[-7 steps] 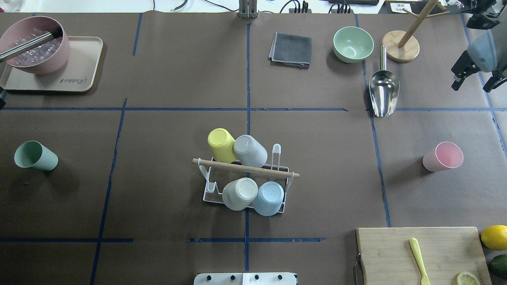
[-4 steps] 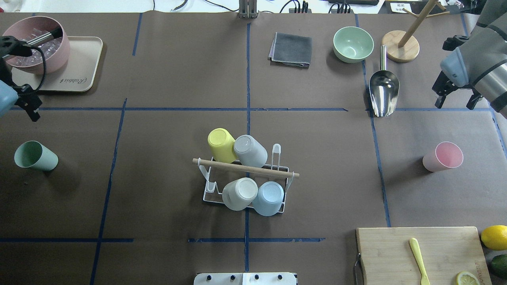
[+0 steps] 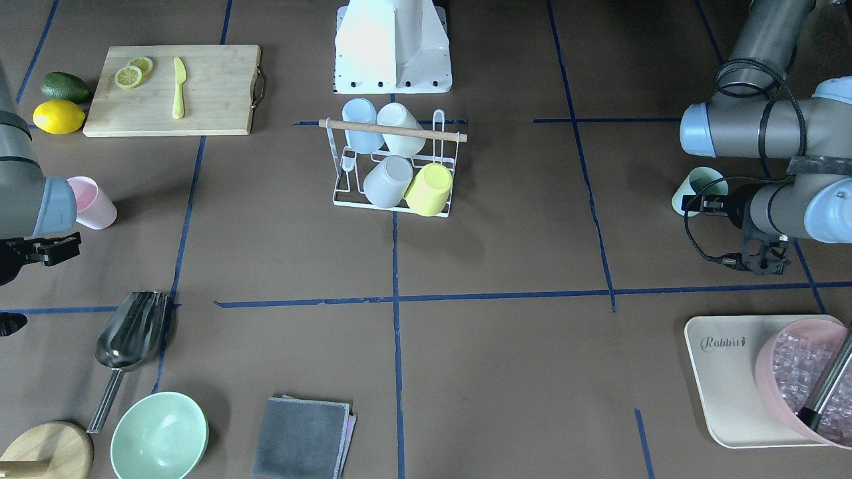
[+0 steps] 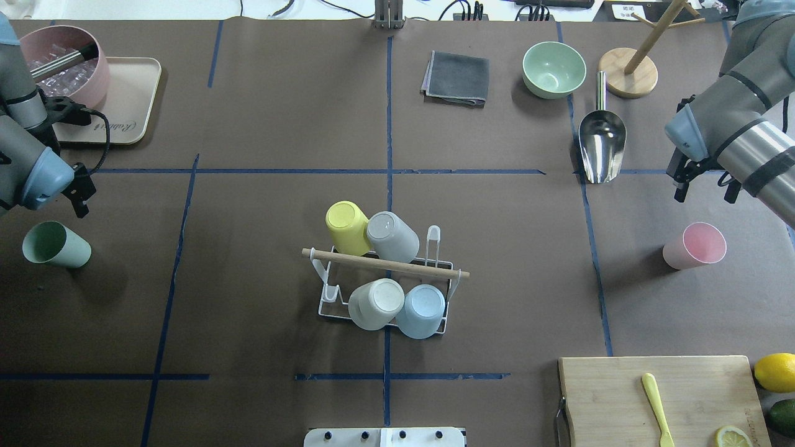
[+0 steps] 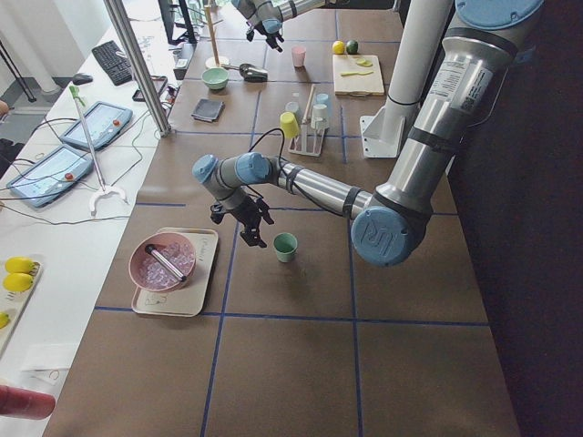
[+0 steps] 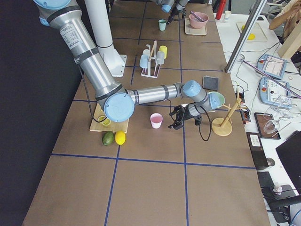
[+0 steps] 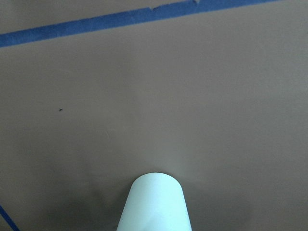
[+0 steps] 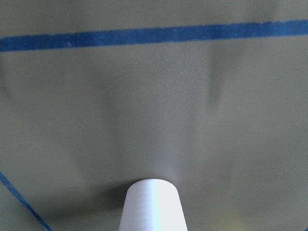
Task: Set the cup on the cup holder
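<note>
Seen from overhead, the left gripper [image 4: 79,192] is hanging at the left edge of the frame, just above and apart from a green cup [image 4: 54,244] that is standing upright on the brown table [image 4: 248,124]. The arm is hiding part of the gripper, but its fingers can be seen to be spread.

At the centre of the frame the cup holder [image 4: 385,263] is sitting on the table. It is carrying four upturned cups: a yellow cup [image 4: 346,226] and a grey cup [image 4: 392,236] behind its wooden rod, and a cream cup [image 4: 376,303] and a blue cup [image 4: 422,310] in front.

At the right edge, the right gripper [image 4: 702,192] is hanging with its fingers spread and nothing between them. It is above and apart from a pink cup [image 4: 695,246], which is standing upright well to the right of the holder.
</note>
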### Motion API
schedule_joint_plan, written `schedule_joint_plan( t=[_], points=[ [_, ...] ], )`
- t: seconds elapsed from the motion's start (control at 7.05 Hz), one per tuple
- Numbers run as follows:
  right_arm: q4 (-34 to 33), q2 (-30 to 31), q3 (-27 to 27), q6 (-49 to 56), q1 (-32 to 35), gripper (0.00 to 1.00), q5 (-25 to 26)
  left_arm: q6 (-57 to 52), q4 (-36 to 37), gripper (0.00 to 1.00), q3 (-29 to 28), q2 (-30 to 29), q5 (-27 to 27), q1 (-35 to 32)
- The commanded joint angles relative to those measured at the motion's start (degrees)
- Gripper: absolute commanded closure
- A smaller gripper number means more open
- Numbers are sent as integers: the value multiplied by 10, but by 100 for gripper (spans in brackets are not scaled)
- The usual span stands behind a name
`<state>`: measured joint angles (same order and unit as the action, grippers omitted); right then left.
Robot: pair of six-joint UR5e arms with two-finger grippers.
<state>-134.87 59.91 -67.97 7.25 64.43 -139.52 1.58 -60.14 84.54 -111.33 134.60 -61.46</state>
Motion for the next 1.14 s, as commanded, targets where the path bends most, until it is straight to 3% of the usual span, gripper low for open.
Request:
schedule_joint_plan(
  t=[0.0,0.99],
  points=[
    [-21,6,1,27,-25,0,3,-47,-1,0,-33,-3,1,-1],
    [-20,8,17,57,-43,0,-4,-47,0,0,-64,-5,5,29]
  ],
)
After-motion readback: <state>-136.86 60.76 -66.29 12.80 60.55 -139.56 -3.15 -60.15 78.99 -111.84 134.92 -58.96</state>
